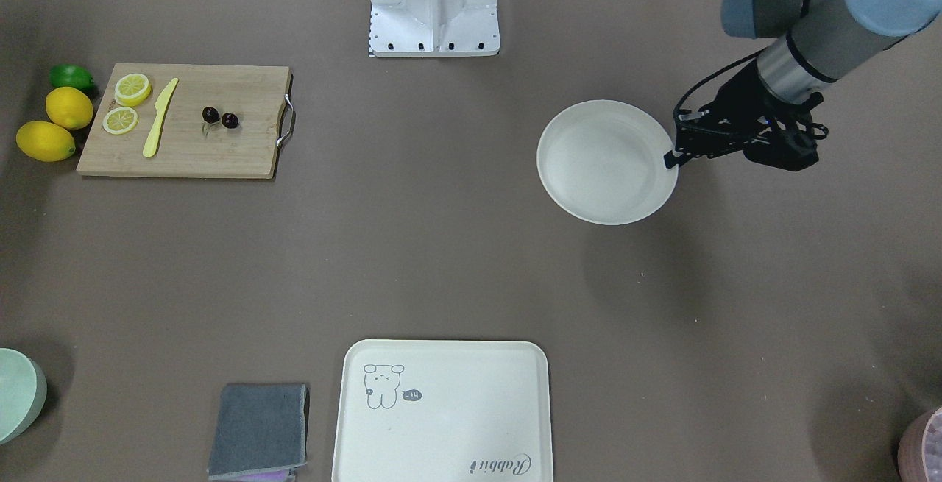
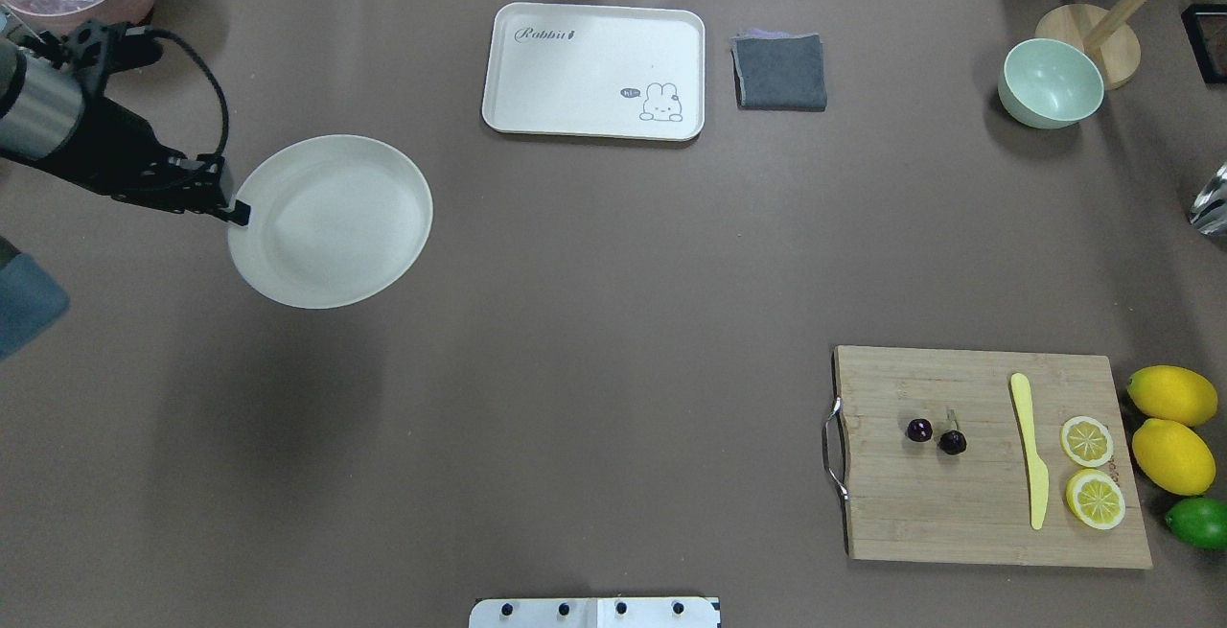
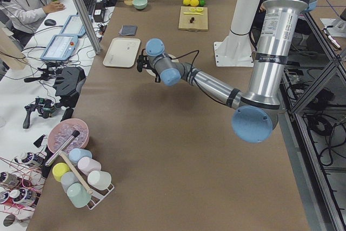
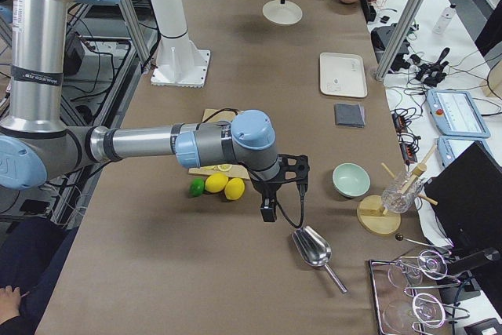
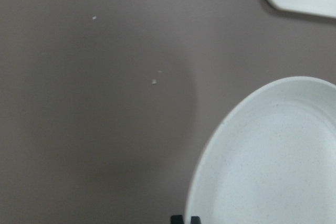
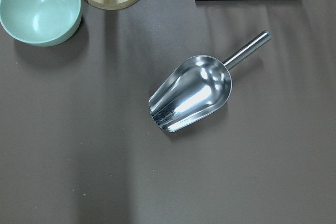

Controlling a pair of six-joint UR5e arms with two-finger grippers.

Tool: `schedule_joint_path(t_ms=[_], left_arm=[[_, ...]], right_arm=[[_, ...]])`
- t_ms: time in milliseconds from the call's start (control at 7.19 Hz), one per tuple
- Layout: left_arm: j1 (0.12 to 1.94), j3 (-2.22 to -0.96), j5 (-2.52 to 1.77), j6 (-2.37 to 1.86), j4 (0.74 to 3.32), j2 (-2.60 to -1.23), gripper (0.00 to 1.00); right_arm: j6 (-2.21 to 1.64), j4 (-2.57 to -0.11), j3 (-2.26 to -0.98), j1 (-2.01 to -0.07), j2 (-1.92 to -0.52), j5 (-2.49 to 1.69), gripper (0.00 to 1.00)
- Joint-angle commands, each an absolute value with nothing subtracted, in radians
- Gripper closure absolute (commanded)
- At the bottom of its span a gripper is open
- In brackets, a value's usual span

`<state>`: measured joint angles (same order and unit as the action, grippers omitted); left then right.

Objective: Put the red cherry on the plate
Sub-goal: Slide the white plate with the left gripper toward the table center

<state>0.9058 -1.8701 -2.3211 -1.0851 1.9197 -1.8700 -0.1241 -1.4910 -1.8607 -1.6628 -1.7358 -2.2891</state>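
The red cherry [image 1: 211,115] [image 2: 919,430], two tiny dark fruits joined by stems, lies on the wooden cutting board [image 1: 184,154] [image 2: 959,513]. Far across the table, the cream-white plate [image 1: 603,165] [image 2: 335,225] hangs well above the tabletop, its shadow cast off to one side. My left gripper [image 1: 671,158] [image 2: 238,214] is shut on the plate's rim; the left wrist view shows the plate [image 5: 273,161] with the fingertips [image 5: 186,219] pinched together at its edge. My right gripper [image 4: 268,211] shows only in the right side view, beyond the lemons, and it is wide open.
On the board lie a yellow knife [image 2: 1030,455] and two lemon halves [image 2: 1088,441]; whole lemons [image 2: 1169,427] and a lime [image 2: 1198,523] sit beside it. A rabbit-print tray [image 2: 594,43], grey cloth [image 2: 781,72], green bowl [image 2: 1050,81] and metal scoop [image 6: 191,93] are also around.
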Motion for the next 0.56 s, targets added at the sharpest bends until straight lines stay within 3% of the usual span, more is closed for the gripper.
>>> schedule_joint_path(t_ms=[0, 418], left_arm=[[0.614, -1.873, -2.051, -1.297, 1.902, -1.986, 1.00], [0.372, -1.865, -1.831, -1.441, 1.907, -2.022, 1.00]], right_arm=[[-0.124, -1.491, -1.861, -1.663, -1.733, -2.290, 0.00], [-0.124, -1.491, -1.862, -1.663, -1.735, -2.290, 0.00]])
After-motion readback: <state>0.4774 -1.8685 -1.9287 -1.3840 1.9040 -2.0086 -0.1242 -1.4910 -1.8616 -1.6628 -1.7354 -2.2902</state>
